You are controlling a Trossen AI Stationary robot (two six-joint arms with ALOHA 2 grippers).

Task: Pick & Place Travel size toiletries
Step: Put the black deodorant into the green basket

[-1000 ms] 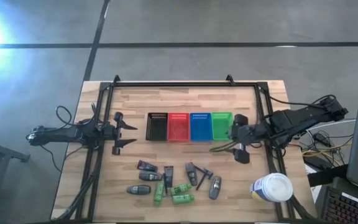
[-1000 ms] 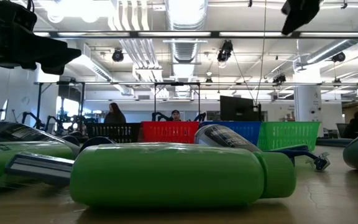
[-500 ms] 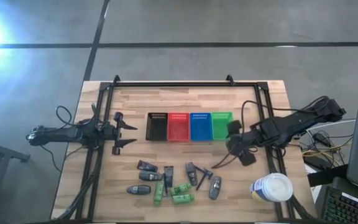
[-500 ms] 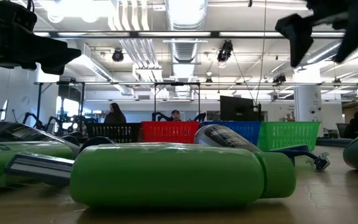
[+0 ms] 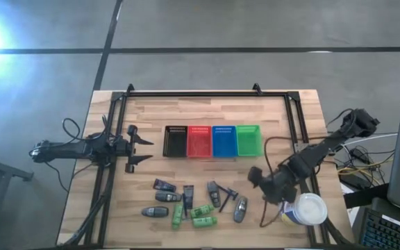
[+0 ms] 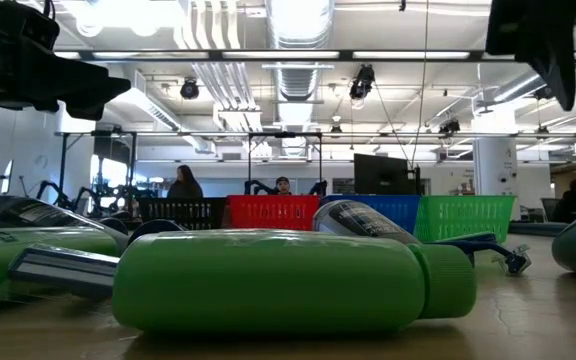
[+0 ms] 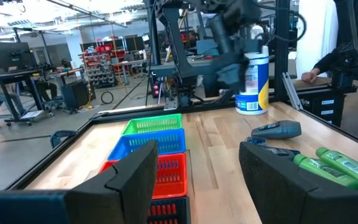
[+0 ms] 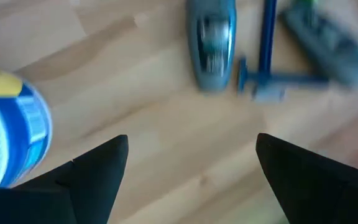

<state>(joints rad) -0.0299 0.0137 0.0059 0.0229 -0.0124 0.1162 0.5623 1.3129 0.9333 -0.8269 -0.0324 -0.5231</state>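
The toiletries (image 5: 194, 203) lie in a loose cluster on the near middle of the table: green bottles (image 5: 203, 222), dark grey oval containers (image 5: 240, 209), dark tubes (image 5: 164, 185) and thin stick pieces (image 5: 228, 196). My right gripper (image 5: 264, 186) is open and hovers just right of the cluster, beside the white canister (image 5: 304, 209). Its wrist view looks down on a grey oval container (image 8: 211, 40) and a blue-tinted stick piece (image 8: 266, 56); the gripper (image 8: 191, 152) touches nothing. My left gripper (image 5: 142, 146) waits open at the table's left, left of the black basket (image 5: 175, 141).
Four mesh baskets stand in a row at mid-table: black, red (image 5: 199, 141), blue (image 5: 223, 140), green (image 5: 248, 139). The white canister stands upright near the table's near right corner, close to my right arm. A black frame rail (image 5: 301, 139) runs along the table's edges. People sit beyond the table (image 6: 183, 185).
My right gripper has swung from beside the green basket toward the table's near edge, ending between the toiletries and the white canister. It has stayed open. The toiletries and my left arm have not moved.
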